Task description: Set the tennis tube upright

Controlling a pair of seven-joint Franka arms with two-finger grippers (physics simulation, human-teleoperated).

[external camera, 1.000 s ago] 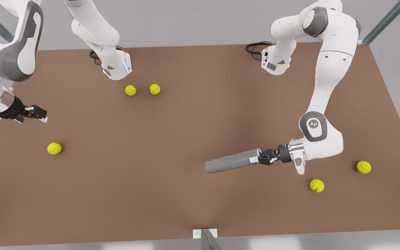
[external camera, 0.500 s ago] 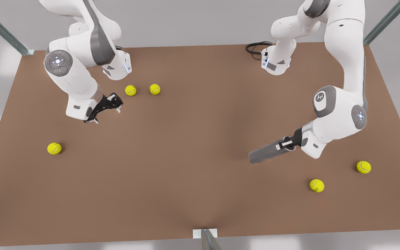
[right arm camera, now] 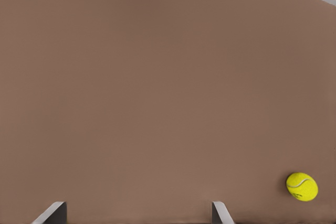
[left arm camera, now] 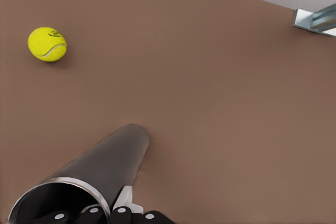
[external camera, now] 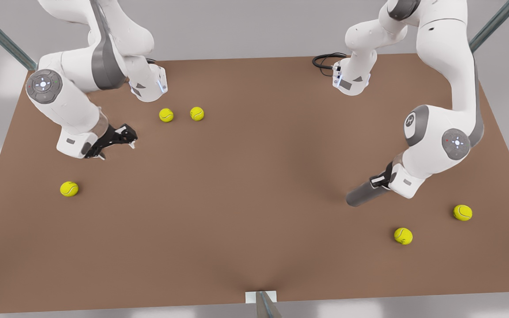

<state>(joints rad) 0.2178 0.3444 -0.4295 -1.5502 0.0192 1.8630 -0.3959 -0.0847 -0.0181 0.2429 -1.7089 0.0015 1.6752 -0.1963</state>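
Left claw [external camera: 380, 182]: pinching the rim end of the tennis tube [external camera: 362, 194], at the front view's right.
Tennis tube: tilted, far end toward the tabletop [external camera: 245, 185].
Right claw [external camera: 127, 138]: spread, holding nothing, waiting above the tabletop at the front view's left.

Two arms: glossy white rounded shells, grey joint bands, round grey caps with small lights. Black grippers, left gripper [external camera: 380, 182] and right gripper [external camera: 127, 135]. Black cable [external camera: 325, 60] looped at one base.
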